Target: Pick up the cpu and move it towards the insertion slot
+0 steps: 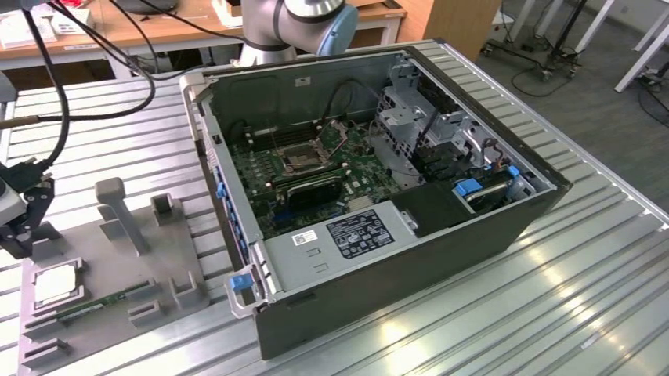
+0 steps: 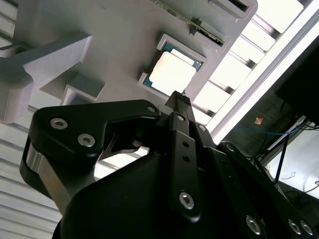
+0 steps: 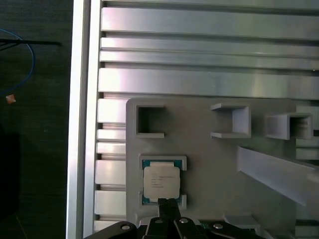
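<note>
The cpu (image 1: 58, 283) is a flat square chip with a silvery top. It lies in a recess of the grey plastic fixture (image 1: 199, 243), at the exterior view's left. Both wrist views show the cpu (image 2: 172, 73) (image 3: 161, 181) just past my fingertips. My gripper (image 1: 19, 247) (image 2: 180, 97) (image 3: 168, 203) hangs above the fixture close to the chip. Its black fingers are shut together and hold nothing. The insertion slot (image 1: 303, 157), a square socket with a shiny metal frame, sits on the green board inside the open computer case.
The open computer case (image 1: 418, 258) stands on the ribbed metal table (image 1: 585, 298). A green memory stick (image 1: 105, 301) lies in the fixture beside the cpu. Grey upright posts (image 1: 115, 211) rise from the fixture. Black cables (image 1: 63, 94) hang at the exterior view's left.
</note>
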Controlling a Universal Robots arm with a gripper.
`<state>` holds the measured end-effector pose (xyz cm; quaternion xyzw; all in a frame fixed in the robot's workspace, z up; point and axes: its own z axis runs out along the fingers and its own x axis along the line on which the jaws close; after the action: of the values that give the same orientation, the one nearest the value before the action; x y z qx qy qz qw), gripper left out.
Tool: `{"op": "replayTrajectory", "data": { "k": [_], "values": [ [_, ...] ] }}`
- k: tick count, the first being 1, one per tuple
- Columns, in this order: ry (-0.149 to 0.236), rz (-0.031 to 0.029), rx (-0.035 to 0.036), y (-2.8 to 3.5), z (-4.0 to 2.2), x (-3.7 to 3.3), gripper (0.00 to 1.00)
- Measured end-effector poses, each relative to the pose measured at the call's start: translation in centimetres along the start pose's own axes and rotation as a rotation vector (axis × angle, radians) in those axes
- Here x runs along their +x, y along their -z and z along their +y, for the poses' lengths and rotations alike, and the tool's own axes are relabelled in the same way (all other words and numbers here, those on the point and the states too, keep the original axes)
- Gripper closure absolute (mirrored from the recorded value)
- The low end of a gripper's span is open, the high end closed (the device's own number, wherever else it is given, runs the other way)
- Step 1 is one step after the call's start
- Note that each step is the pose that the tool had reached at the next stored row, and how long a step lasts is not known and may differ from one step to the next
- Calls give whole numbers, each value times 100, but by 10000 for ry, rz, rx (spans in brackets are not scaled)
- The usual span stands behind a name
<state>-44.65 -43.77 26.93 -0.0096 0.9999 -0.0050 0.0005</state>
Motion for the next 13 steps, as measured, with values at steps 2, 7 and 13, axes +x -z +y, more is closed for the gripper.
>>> {"op": "replayTrajectory", "data": {
  "k": [2,7,13],
  "values": [
    [-1,-1,0,-9,0,11,89],
    [-1,-7,1,-42,1,34,89],
    [-1,-42,1,-96,2,49,89]
  ]
}}
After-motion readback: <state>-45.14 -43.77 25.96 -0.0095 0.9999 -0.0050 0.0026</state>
